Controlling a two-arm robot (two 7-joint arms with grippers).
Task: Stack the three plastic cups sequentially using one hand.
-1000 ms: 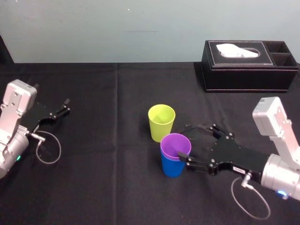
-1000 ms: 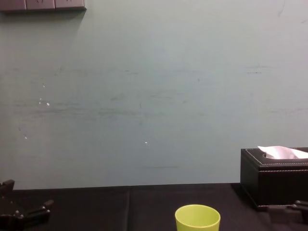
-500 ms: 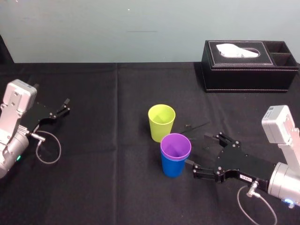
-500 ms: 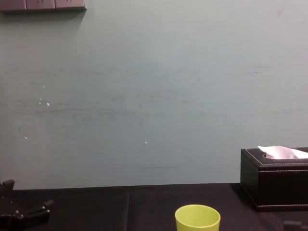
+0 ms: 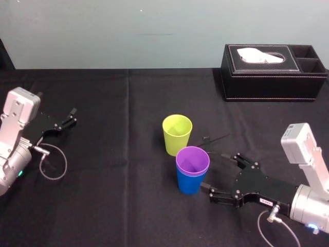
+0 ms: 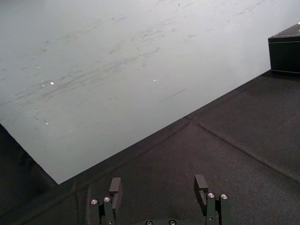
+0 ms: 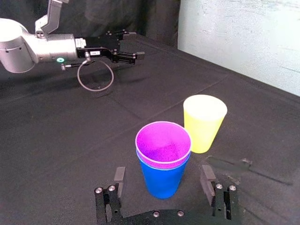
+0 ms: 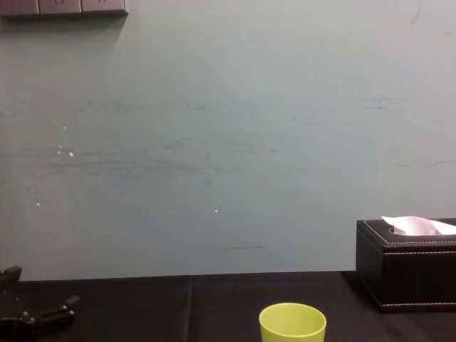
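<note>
Head view: purple cup (image 5: 193, 160) is seen nested in blue cup (image 5: 189, 184), right tool (image 5: 214, 171) spread beside. Chest view: lime-green cup (image 8: 292, 324). Left tool (image 5: 70, 117) parked, spread.

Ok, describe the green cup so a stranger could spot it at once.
From the black tissue box at the far right, look toward the middle of the black table. The green cup is the farther, single one; nearer stands a purple cup nested in a blue cup, by the right gripper.

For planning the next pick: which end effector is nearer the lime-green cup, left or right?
Right. The right end effector is open close to the lime-green cup, on its right and nearer the robot; the left end effector sits far to its left.
</note>
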